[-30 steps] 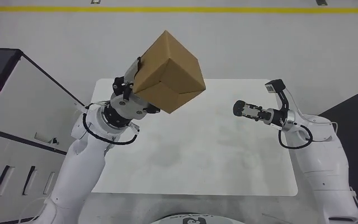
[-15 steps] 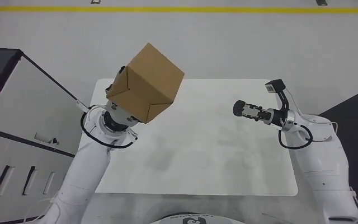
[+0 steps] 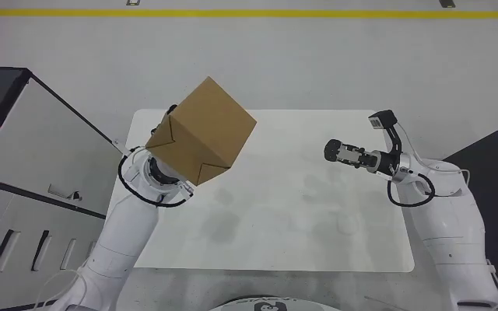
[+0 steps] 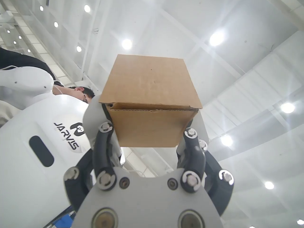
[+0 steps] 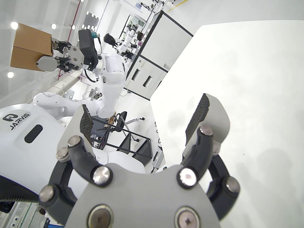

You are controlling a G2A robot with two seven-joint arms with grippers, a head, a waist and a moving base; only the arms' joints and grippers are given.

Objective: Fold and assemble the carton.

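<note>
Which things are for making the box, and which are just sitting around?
For the job: carton, left gripper shut on it, open right gripper, table.
Just there: grey cabinet, yellow floor line.

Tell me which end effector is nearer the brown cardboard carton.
Left. The left end effector is clamped on the brown cardboard carton, held above the white table; the right end effector hangs open, well apart, across the table.

Left arm raised at left, left gripper point(image 4: 147, 129) pointing up, fingers point(image 4: 93, 116) clamped on the carton's point(image 3: 206, 128) sides. Right arm bent at right, right gripper point(image 3: 342, 152) pointing left, fingers spread wide.
</note>
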